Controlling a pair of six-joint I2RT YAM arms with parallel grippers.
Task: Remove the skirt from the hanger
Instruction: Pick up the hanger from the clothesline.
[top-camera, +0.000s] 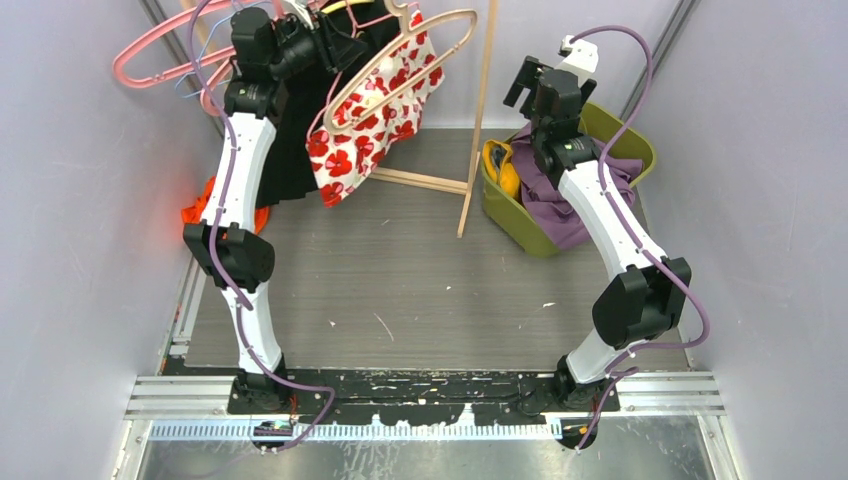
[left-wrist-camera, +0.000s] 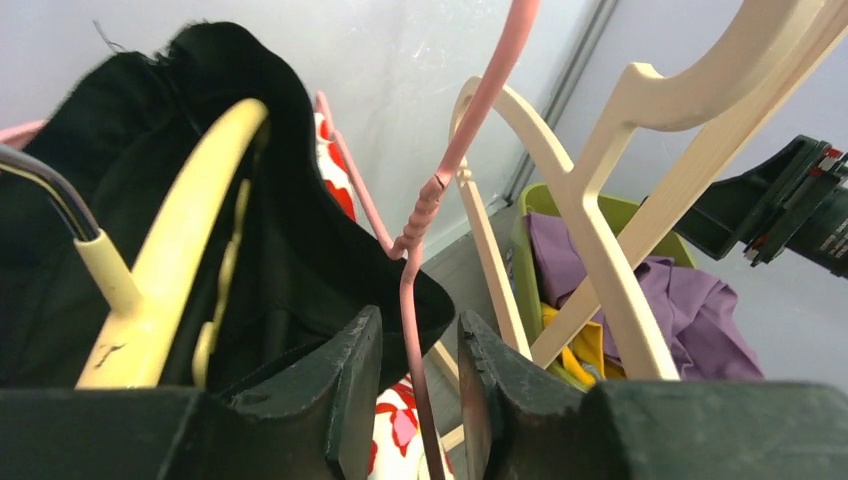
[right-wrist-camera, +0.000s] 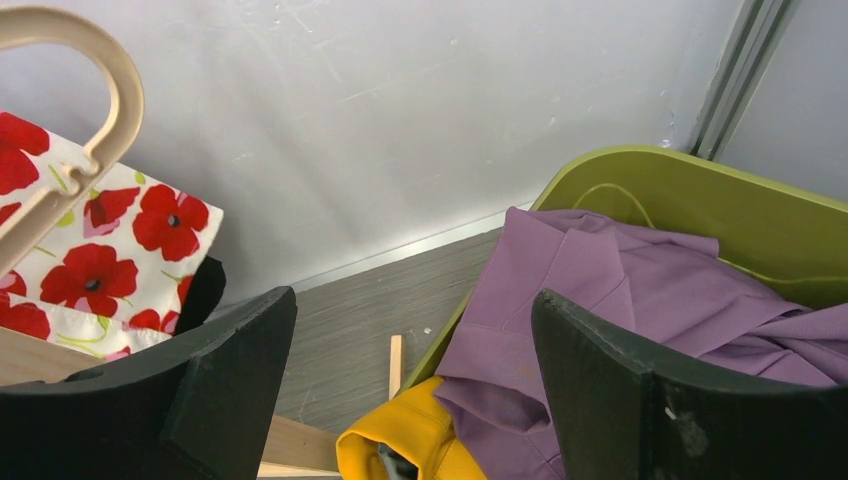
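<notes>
A black skirt (top-camera: 285, 165) hangs on a yellow hanger (left-wrist-camera: 190, 230) at the rack, back left; it fills the left of the left wrist view (left-wrist-camera: 300, 230). My left gripper (top-camera: 335, 45) is up at the rack beside it. Its jaws (left-wrist-camera: 418, 330) are open, with a thin pink hanger rod (left-wrist-camera: 440, 185) passing between them and gaps on both sides. A floral red-poppy garment (top-camera: 370, 135) hangs next to the skirt with a beige hanger (top-camera: 405, 65) in front. My right gripper (top-camera: 522, 85) is open and empty (right-wrist-camera: 412, 298) above the bin's left edge.
A green bin (top-camera: 630, 140) at the back right holds purple cloth (top-camera: 560, 205) and yellow cloth (top-camera: 503, 170). A wooden rack post (top-camera: 478, 120) stands between rack and bin. Pink hangers (top-camera: 160, 50) stick out left. Orange cloth (top-camera: 200, 212) lies by the left wall.
</notes>
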